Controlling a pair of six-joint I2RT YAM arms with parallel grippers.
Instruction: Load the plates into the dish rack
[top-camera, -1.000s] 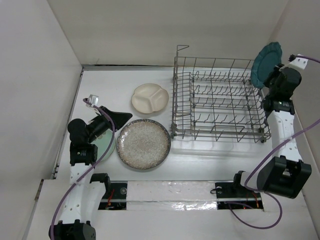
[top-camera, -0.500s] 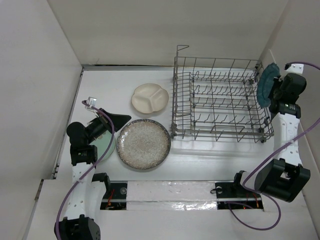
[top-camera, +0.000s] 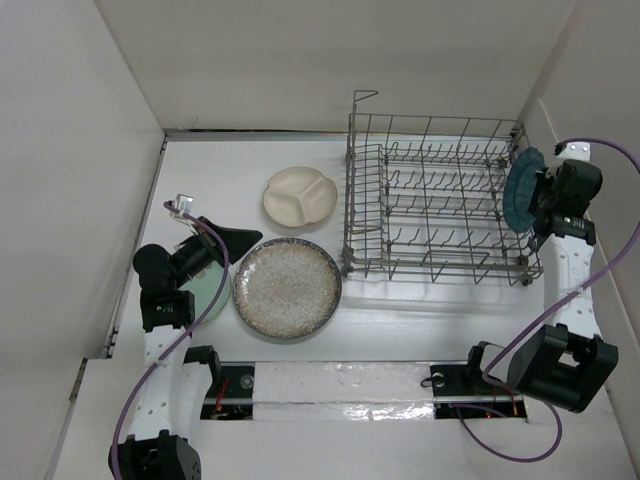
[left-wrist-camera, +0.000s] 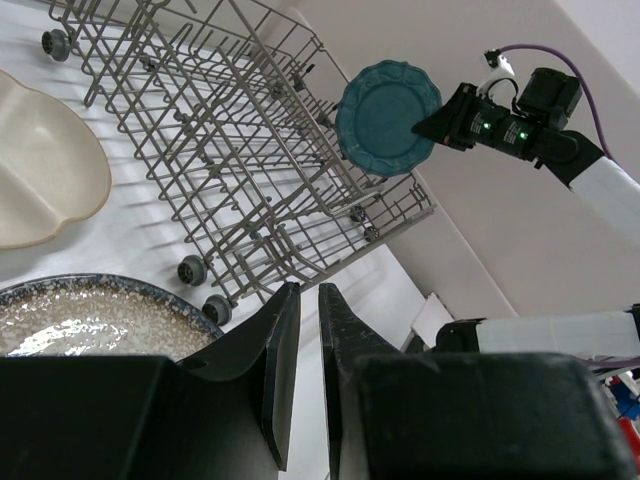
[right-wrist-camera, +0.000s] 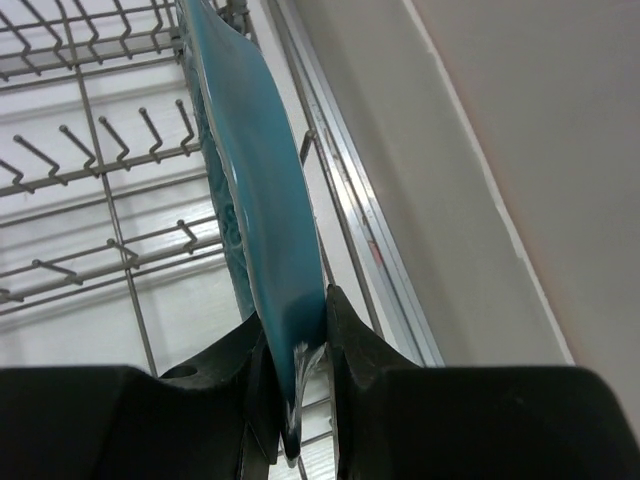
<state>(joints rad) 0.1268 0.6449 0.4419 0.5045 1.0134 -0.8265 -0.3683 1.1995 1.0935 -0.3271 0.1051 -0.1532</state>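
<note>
My right gripper (top-camera: 540, 194) is shut on the rim of the dark teal scalloped plate (top-camera: 520, 188). It holds the plate upright and edge-on at the right end of the grey wire dish rack (top-camera: 435, 200), just above the tines. The right wrist view shows the plate (right-wrist-camera: 255, 170) pinched between the fingertips (right-wrist-camera: 298, 310). My left gripper (top-camera: 245, 237) is shut and empty, hovering over the far-left rim of the speckled grey-beige plate (top-camera: 287, 288). The pale mint plate (top-camera: 212, 292) lies mostly hidden under the left arm. The cream three-compartment plate (top-camera: 300, 196) lies left of the rack.
The right wall stands close behind the right gripper. The rack's raised wire handle (top-camera: 362, 97) is at its far left corner. The rack holds no dishes apart from the teal plate at its end.
My right gripper has carried the teal plate down and toward the near side, turning it edge-on at the rack's right end. The left arm has barely moved.
</note>
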